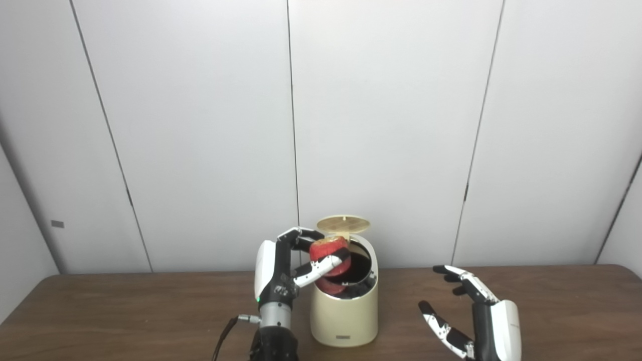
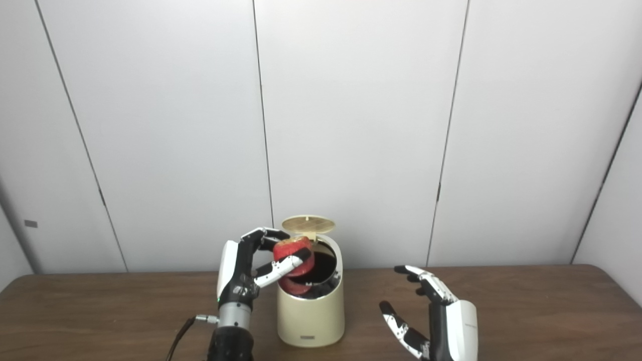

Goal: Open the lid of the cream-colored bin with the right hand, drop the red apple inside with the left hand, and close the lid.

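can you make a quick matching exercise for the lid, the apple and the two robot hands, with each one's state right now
Column one:
1. lid
2. red apple
3. left robot hand
4. right robot hand

Column two:
A. open, holding nothing, beside the bin
B. flipped up behind the bin's mouth
C. shut on the fruit
D. held over the bin's opening

Pairs: 1-B, 2-D, 3-C, 4-A

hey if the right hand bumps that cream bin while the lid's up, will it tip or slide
The cream bin looks tall for its base, so a high bump may tip it. Its raised lid probably adds little. On the smooth table a low nudge likely slides it.
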Controlling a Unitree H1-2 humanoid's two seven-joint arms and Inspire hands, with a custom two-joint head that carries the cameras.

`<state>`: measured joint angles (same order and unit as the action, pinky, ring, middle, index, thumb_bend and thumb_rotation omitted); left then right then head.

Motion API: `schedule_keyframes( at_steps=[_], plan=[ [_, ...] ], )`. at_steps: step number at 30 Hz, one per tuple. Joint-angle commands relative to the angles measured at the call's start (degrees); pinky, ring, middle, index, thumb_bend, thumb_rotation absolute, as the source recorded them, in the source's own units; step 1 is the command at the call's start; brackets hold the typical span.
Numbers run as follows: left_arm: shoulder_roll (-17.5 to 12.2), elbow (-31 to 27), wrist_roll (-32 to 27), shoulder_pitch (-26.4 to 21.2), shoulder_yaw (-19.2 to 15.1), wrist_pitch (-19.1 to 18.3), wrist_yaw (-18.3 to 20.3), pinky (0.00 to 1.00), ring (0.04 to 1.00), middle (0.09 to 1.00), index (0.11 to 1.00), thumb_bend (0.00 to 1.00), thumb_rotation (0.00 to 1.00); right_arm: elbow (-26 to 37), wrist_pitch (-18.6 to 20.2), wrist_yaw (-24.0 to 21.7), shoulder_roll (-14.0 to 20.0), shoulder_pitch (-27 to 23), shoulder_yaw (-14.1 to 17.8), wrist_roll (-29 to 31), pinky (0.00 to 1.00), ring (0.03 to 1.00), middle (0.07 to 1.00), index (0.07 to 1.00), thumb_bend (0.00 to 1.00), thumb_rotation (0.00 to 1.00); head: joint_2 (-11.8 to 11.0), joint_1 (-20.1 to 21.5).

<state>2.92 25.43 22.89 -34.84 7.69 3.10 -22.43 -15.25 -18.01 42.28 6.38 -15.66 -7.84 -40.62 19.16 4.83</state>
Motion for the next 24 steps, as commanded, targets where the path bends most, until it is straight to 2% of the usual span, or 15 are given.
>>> schedule_keyframes(
  at_steps=[1, 7, 11, 14, 24],
  plan=[
    [0.3, -0.8, 0.9, -1.0, 1.3, -0.1, 1.7, 0.93, 0.558, 0.544, 0.559, 1.00, 0.41, -3.9, 0.0, 0.3, -2.1, 6.4, -1.4, -0.1, 0.52, 0.648, 0.689, 0.664, 0.28, 0.11, 0.1, 0.1],
    [0.0, -1.0, 1.6, -0.9, 2.0, 0.0, 1.0, 0.94, 0.570, 0.550, 0.561, 1.00, 0.35, -3.2, 0.1, 0.7, -2.4, 6.7, -1.6, -0.7, 0.51, 0.643, 0.683, 0.656, 0.27, 0.14, 0.4, 0.5],
    [0.0, -1.2, 2.3, -1.0, 2.3, -0.8, 0.7, 0.94, 0.570, 0.552, 0.567, 1.00, 0.36, -2.6, 0.7, 0.4, -2.8, 6.9, -1.6, -0.7, 0.51, 0.642, 0.679, 0.654, 0.28, 0.14, 0.7, 0.7],
    [0.0, -1.0, 3.4, -1.2, 2.6, -1.1, 0.4, 0.94, 0.574, 0.554, 0.571, 1.00, 0.38, -2.4, 1.1, 0.5, -2.9, 6.9, -1.7, -1.0, 0.51, 0.640, 0.677, 0.654, 0.28, 0.16, 0.8, 0.8],
    [-0.7, -1.6, 4.2, -1.0, 4.2, -3.7, 2.8, 0.98, 0.634, 0.576, 0.596, 1.00, 0.54, -2.6, 0.6, 0.9, -3.3, 6.8, -1.9, -1.0, 0.50, 0.629, 0.673, 0.657, 0.28, 0.16, 0.9, 1.3]
  ],
)
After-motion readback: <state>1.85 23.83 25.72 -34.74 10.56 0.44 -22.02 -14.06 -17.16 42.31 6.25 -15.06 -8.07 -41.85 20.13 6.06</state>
